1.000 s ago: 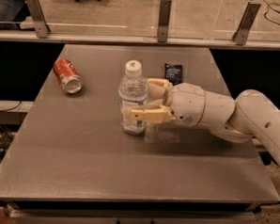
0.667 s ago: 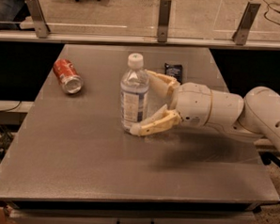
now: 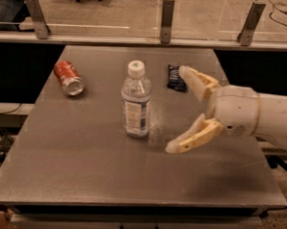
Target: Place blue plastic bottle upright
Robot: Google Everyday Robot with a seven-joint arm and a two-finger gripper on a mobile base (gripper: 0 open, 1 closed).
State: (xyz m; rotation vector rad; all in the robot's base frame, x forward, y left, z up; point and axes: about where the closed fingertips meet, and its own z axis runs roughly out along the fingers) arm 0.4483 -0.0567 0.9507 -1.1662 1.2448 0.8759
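Observation:
The blue plastic bottle [image 3: 136,100] stands upright near the middle of the grey table [image 3: 82,171], white cap on top, white-and-blue label facing me. My gripper [image 3: 178,108] is to the right of the bottle, a short way off and not touching it. Its two cream fingers are spread wide apart, one reaching toward the back [image 3: 196,82] and one toward the front [image 3: 190,138]. It holds nothing.
A red soda can [image 3: 69,77] lies on its side at the table's back left. A small dark snack packet [image 3: 175,77] lies at the back, just behind the gripper's far finger. A rail with metal posts [image 3: 167,19] runs behind the table.
The gripper opened, let go of the bottle and drew back to the right. The bottle stays standing where it was.

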